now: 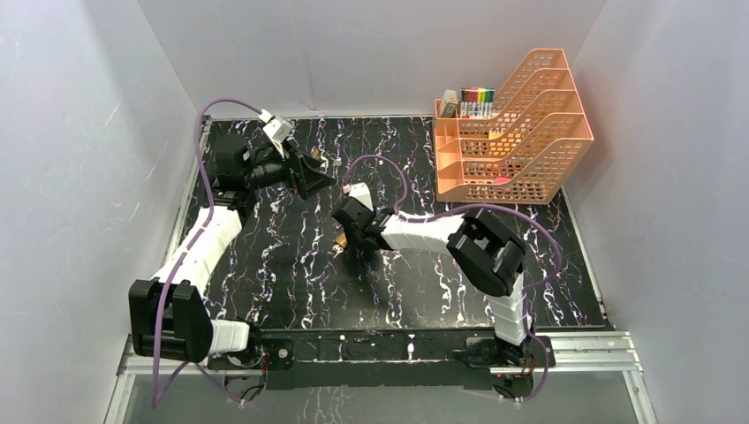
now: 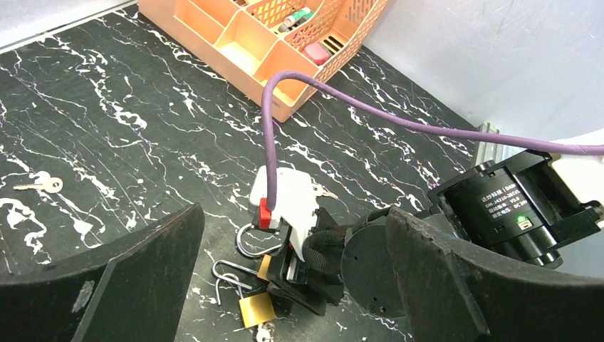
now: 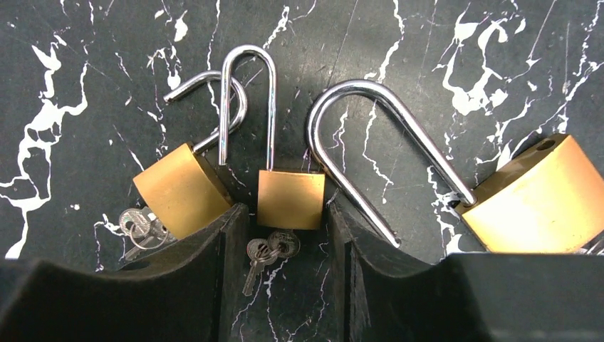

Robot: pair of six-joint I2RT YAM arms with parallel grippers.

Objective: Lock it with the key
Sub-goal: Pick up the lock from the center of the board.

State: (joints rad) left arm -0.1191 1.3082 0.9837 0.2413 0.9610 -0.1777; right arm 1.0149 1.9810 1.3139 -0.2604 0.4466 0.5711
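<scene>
The right gripper [image 3: 288, 214] pointed down at the table [image 1: 265, 265] near its centre. Its jaws stood apart, one on each side of the middle padlock [image 3: 290, 198], with a thin gap visible at each lower corner of the body. This padlock lay flat with its shackle swung out of the body. Its keys [image 3: 267, 256] lay just below the body, between the fingers [image 3: 214, 285]. Whether one sat in the keyhole could not be determined.

The left padlock [image 3: 181, 189] lay just beside it, unlocked, with its shackle crossing the middle one's. More keys [image 3: 139, 226] lay at its base. The large padlock [image 3: 538, 196] lay on the other side, also unlocked.

The left gripper [image 1: 318, 181] was high above the left part of the table with its jaws fully apart, holding nothing. A loose key [image 2: 39, 185] lay well apart from the padlocks. An organizer [image 1: 512, 132] stood at the far right.
</scene>
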